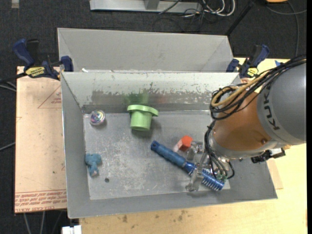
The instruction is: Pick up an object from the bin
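Observation:
My gripper is low in the bin's front right part, open, over the neck of a blue brush. One metal fingertip stands on the far side of the brush and the other fingertip on the near side. The brush lies slantwise, its handle pointing to the upper left and its bristled head at the lower right. A small orange block lies just behind the brush, close to the far fingertip.
A green cup lies on its side near the back wall. A shiny marble-like ball sits at the back left, and a small light-blue piece at the front left. The arm's orange cover and cables hang over the bin's right side.

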`<act>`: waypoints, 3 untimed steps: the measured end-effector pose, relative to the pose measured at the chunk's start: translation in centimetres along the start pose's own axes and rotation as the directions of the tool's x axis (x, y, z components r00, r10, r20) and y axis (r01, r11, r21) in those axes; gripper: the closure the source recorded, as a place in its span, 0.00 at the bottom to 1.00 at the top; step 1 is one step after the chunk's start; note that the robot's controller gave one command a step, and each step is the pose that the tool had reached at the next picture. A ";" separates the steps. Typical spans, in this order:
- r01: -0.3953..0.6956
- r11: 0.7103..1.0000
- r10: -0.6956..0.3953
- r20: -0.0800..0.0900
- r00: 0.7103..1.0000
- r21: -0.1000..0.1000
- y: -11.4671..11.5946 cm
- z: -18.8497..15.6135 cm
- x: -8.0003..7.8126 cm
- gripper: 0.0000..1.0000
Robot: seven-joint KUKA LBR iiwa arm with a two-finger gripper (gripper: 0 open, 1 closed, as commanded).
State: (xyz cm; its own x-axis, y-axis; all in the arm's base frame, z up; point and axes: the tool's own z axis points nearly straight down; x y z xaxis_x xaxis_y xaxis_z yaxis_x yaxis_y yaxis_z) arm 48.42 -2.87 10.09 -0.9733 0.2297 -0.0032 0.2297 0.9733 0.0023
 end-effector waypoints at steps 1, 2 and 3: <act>-0.178 0.984 0.178 -0.003 0.984 0.002 -2.1 0.1 0.0 0.00; -0.247 0.969 0.247 -0.004 0.969 0.002 -0.2 3.2 0.4 0.00; -0.245 0.969 0.245 -0.004 0.969 0.001 -0.1 3.2 0.3 0.00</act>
State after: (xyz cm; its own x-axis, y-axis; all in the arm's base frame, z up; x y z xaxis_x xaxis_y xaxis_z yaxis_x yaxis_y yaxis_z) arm 48.09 -2.91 6.87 -0.8871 0.4616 0.0014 0.4616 0.8871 0.0016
